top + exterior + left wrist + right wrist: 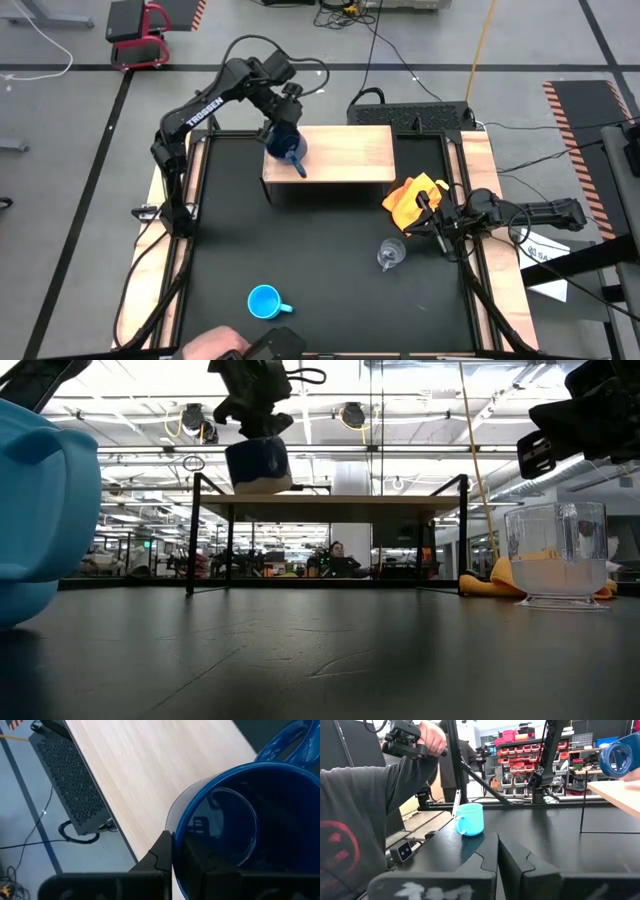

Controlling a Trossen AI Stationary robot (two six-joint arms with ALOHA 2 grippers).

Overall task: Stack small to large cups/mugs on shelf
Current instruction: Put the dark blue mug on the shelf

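Note:
My left gripper (283, 122) is shut on the large navy-blue mug (286, 142) over the left end of the shelf's wood top (345, 152). In the low view the mug (258, 465) stands upright at the top board (340, 502); whether its base touches I cannot tell. The light sky-blue mug (265, 301) stands on its base on the table at the near left. The clear glass cup (391, 253) stands on the table at the right. My right gripper (432, 222) is shut and empty, between the glass cup and the orange cloth. My left gripper holds the navy mug by its rim (171, 832), on the side opposite the handle (287, 742). One finger (202, 865) is inside the mug and one finger (159, 854) outside its wall. The fingers come from above, pointing down. The mug is upright, mouth up.
An orange-yellow cloth (413, 198) lies by the shelf's right end, next to my right gripper. A person's hand (215, 345) holding a dark device is at the table's near edge; the sleeve (365, 820) shows in the right wrist view. Pale wooden planks (480, 170) line the table's sides.

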